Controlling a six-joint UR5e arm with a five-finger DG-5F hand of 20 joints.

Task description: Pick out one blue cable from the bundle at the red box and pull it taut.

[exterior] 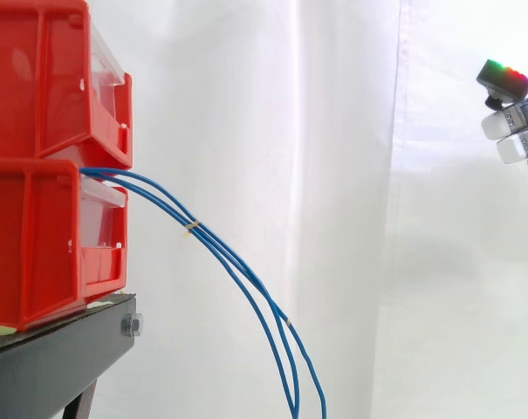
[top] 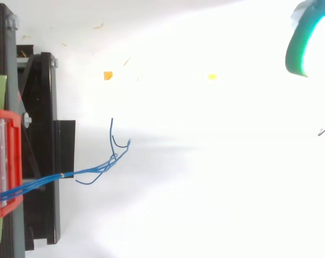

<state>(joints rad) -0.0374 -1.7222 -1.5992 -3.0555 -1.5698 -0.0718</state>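
A bundle of thin blue cables (exterior: 237, 266) comes out between the two stacked red boxes (exterior: 37, 87) and arcs down to the right, off the bottom of the side view. A small yellow tie (exterior: 191, 229) binds it near the boxes. From above, the blue cables (top: 87, 172) run right from the red box (top: 6, 161) and their loose ends fan out. My hand (exterior: 510, 118) is at the far right edge, above the cables and well apart from them. Its glowing fingertips (top: 301, 51) point left, relaxed, holding nothing.
The red boxes stand on a black stand (exterior: 63, 349) at the left, before a white curtain (exterior: 333, 175). In the top view, small orange (top: 108, 75) and yellow (top: 211, 77) scraps lie on the white floor. Open space lies between my hand and the cables.
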